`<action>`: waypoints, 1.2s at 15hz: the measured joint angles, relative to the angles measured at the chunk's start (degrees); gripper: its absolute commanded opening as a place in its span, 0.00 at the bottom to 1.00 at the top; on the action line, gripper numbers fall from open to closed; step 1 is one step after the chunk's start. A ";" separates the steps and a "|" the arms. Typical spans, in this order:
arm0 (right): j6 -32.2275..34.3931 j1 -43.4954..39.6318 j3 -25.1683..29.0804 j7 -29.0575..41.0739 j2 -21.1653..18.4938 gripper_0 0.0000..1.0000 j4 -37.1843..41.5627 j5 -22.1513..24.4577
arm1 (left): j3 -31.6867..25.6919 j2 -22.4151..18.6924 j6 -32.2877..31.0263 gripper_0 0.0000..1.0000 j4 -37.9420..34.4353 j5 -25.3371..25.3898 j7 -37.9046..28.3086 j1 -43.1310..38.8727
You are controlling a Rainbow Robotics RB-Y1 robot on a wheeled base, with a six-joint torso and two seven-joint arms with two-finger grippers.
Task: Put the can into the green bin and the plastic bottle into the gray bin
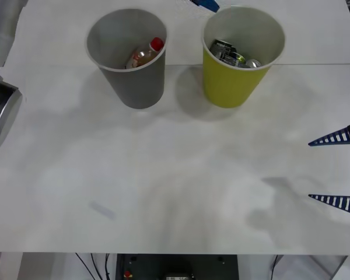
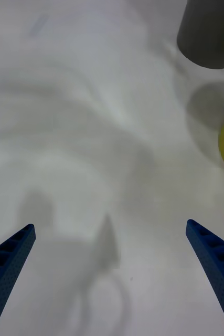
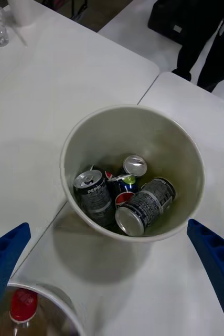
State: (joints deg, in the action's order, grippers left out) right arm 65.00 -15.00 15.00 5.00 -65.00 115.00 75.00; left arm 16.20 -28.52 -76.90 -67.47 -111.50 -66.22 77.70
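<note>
Cans [image 3: 138, 210]: four; plastic bottle [image 1: 144, 54]: one

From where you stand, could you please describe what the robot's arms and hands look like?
Both hands end in two slim blue fingers, ribbed and tapering to points. The right hand shows them as striped wedges at the table's right edge. The left hand frames the green bin, one fingertip poking in above it in the front view. At that view's left edge sits a rounded grey and white arm housing.
</note>
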 measured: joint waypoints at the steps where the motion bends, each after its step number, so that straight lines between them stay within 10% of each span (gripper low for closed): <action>1: 0.00 0.00 0.00 0.00 0.00 1.00 0.01 0.00 | 1.08 -2.47 -0.05 1.00 -3.19 1.76 -0.02 -1.74; 10: 0.00 0.00 0.00 0.00 0.00 1.00 0.01 0.00 | -2.32 -22.40 4.88 1.00 -39.20 10.15 -1.79 -26.65; 18: 0.00 0.00 0.00 0.00 0.00 1.00 0.00 0.00 | -20.43 -26.86 8.78 1.00 -54.04 18.81 18.67 -58.66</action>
State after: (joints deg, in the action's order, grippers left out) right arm 65.00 -15.00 15.00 5.00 -65.00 115.00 75.00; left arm -4.23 -55.38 -68.12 -121.51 -92.70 -47.54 19.04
